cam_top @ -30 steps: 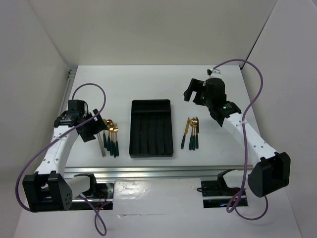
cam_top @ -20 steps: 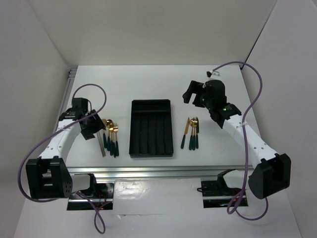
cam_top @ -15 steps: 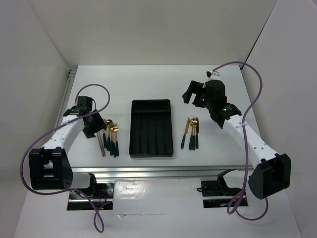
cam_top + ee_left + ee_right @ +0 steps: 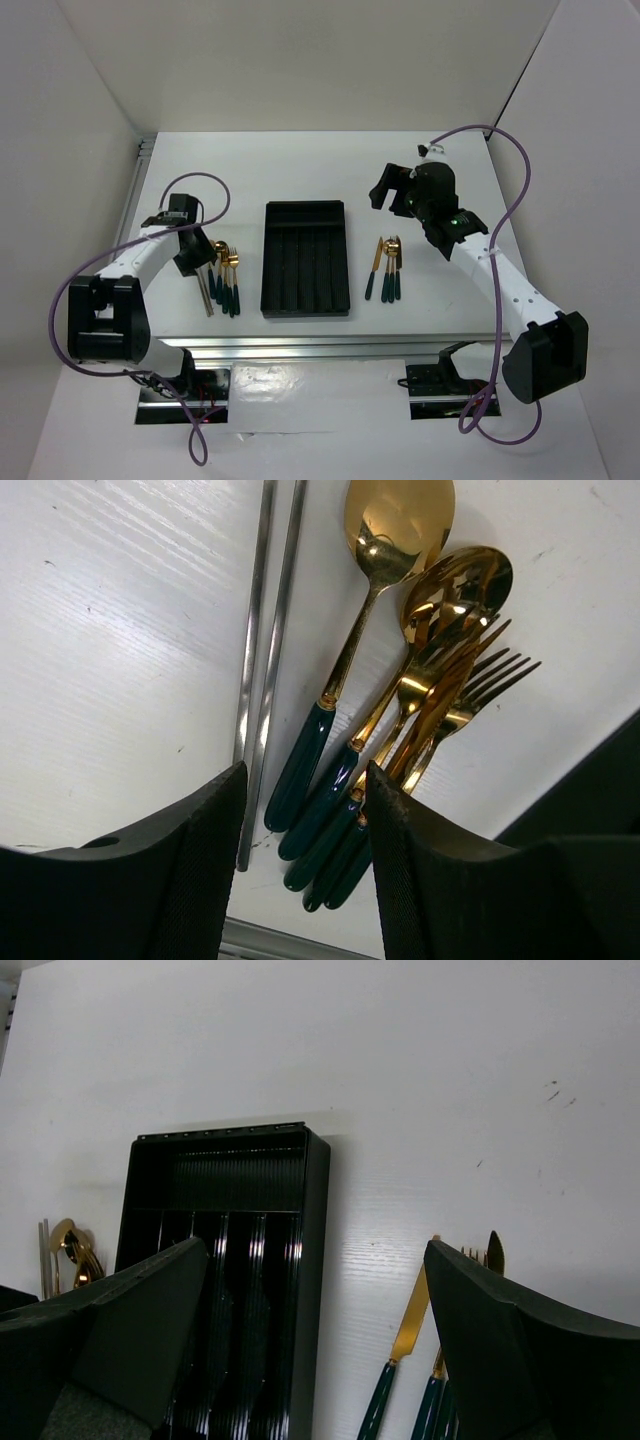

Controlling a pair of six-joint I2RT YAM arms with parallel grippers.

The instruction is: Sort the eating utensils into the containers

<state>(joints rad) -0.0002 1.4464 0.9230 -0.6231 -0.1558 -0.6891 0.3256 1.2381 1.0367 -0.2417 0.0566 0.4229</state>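
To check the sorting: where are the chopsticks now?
In the top external view the chopsticks lie on the table left of the tray, just left of the spoons, near the left gripper.

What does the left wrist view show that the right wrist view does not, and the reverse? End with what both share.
Only the left wrist view: the half-open left gripper above the left pile's green handles, and that pile's forks. Only the right wrist view: the black cutlery tray with its long compartments, a gold-bladed knife to its right, and the wide-open right gripper. Both: the pale chopsticks, the gold spoon heads beside them, and the white table.
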